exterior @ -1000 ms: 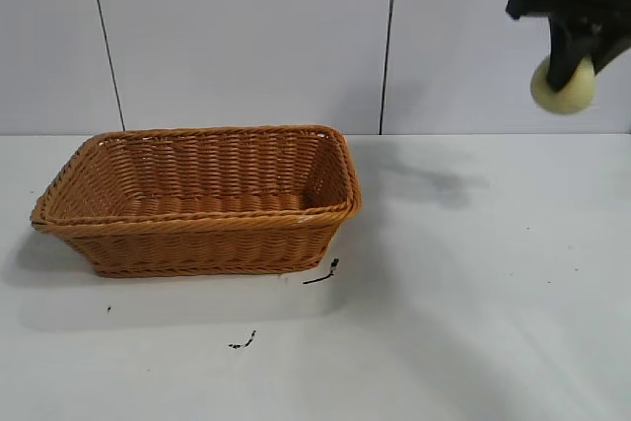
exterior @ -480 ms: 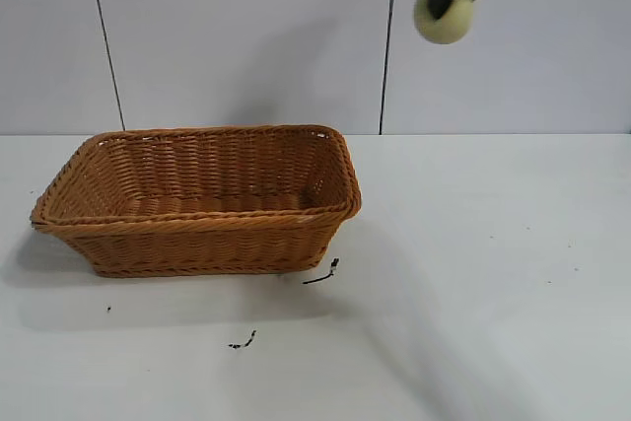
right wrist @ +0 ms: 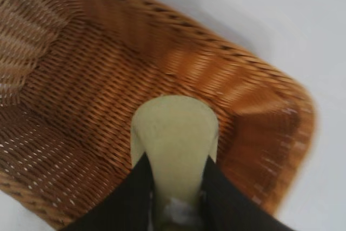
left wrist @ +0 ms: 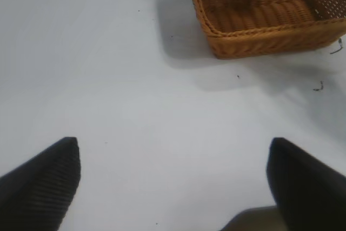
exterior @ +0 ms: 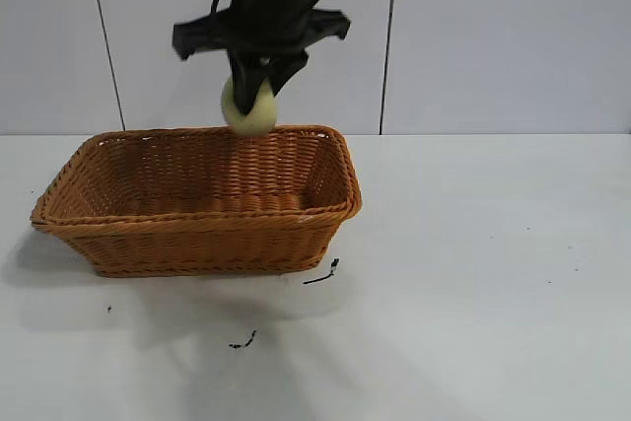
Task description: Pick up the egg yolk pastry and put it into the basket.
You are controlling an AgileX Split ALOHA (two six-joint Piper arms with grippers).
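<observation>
The egg yolk pastry (exterior: 248, 110), a pale yellowish-cream bun, hangs in my right gripper (exterior: 253, 89), which is shut on it above the far rim of the basket (exterior: 197, 229). In the right wrist view the pastry (right wrist: 175, 133) is squeezed between the two dark fingers (right wrist: 132, 198) with the empty woven basket floor (right wrist: 75, 106) beneath it. The basket is orange-brown wicker on the white table, left of centre. My left gripper (left wrist: 173, 182) is open and empty over bare table; the basket (left wrist: 259, 31) shows far off in its view.
Small black scraps lie on the white table in front of the basket (exterior: 323, 273) (exterior: 244, 341). A grey panelled wall stands behind the table.
My right gripper has carried the pastry from the upper right across to the left and down, and it now hangs over the basket's far rim. The basket has not moved.
</observation>
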